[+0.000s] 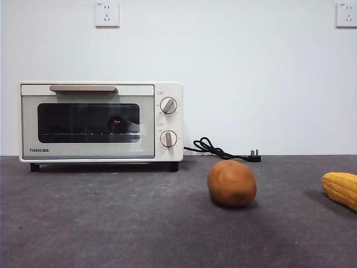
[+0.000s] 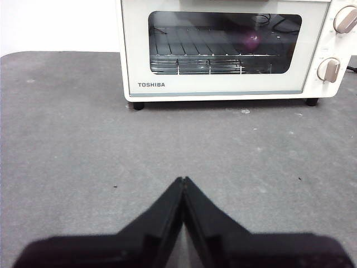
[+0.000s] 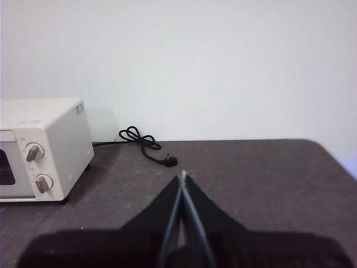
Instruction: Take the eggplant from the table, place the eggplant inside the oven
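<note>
The cream-white Toshiba oven (image 1: 100, 121) stands at the back left of the dark grey table (image 1: 111, 223), its glass door closed. Behind the glass a dark purple rounded shape, the eggplant (image 1: 116, 123), rests on the wire rack; the left wrist view shows the eggplant (image 2: 251, 40) faintly too. My left gripper (image 2: 183, 180) is shut and holds nothing, a short way in front of the oven (image 2: 228, 47). Off to the right of the oven (image 3: 42, 148), my right gripper (image 3: 183, 174) is shut and empty. Neither gripper appears in the front view.
A brown potato (image 1: 231, 183) lies mid-table, right of the oven. A yellow corn cob (image 1: 341, 188) pokes in at the right edge. The oven's black power cord and plug (image 1: 223, 151) lie by the back wall, the same cord (image 3: 146, 143) showing in the right wrist view.
</note>
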Controlling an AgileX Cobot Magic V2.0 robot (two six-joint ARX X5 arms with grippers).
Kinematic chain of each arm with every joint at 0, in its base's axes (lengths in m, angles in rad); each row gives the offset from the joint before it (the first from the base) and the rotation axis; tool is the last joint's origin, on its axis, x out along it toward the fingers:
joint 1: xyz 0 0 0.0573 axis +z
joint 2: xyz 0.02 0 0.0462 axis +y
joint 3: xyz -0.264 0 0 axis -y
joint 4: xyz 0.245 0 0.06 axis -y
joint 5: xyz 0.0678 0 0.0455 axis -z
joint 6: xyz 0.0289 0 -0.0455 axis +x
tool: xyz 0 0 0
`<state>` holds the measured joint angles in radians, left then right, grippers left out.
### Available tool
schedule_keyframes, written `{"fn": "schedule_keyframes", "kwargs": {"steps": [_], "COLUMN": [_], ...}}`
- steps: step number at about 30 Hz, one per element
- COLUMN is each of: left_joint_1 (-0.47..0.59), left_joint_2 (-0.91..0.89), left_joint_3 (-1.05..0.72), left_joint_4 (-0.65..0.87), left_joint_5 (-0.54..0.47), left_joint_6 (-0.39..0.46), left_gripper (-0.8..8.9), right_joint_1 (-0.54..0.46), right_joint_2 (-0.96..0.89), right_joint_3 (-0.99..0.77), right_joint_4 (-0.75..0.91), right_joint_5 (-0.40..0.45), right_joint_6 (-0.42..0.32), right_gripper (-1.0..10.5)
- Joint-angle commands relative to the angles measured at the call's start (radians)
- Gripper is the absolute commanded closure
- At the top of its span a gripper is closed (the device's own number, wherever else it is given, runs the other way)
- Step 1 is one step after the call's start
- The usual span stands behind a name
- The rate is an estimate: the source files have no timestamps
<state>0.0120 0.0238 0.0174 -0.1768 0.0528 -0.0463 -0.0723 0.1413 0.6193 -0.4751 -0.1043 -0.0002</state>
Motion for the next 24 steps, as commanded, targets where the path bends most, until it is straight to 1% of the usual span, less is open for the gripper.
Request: {"fn": "schedule_keyframes", "kwargs": {"steps": [1, 5, 9, 18, 24], "left_joint_1": [0.003, 0.003, 0.003, 0.003, 0.003], "left_joint_2": [-0.001, -0.001, 0.000, 0.024, 0.032], "left_joint_3": [-0.010, -0.010, -0.010, -0.010, -0.010], "left_joint_4": [0.012, 0.013, 0.013, 0.013, 0.013], "left_joint_5": [-0.001, -0.001, -0.001, -0.001, -0.001], "left_joint_6": [-0.007, -0.007, -0.006, -0.007, -0.007], "left_gripper": [8.17, 8.17, 8.17, 8.17, 8.17], "right_joint_1": [0.002, 0.029, 0.060, 0.087, 0.088], "right_joint_2": [-0.056, -0.136, -0.134, -0.134, -0.134], "right_joint_3": [-0.135, -0.307, -0.422, -0.565, -0.587], "right_joint_4": [0.086, 0.181, 0.249, 0.249, 0.258], "right_joint_5": [0.002, 0.003, 0.000, -0.002, -0.012], "right_joint_6": [0.061, 0.061, 0.075, 0.114, 0.128], "right_gripper": [9.5, 9.5, 9.5, 9.5, 9.5]}}
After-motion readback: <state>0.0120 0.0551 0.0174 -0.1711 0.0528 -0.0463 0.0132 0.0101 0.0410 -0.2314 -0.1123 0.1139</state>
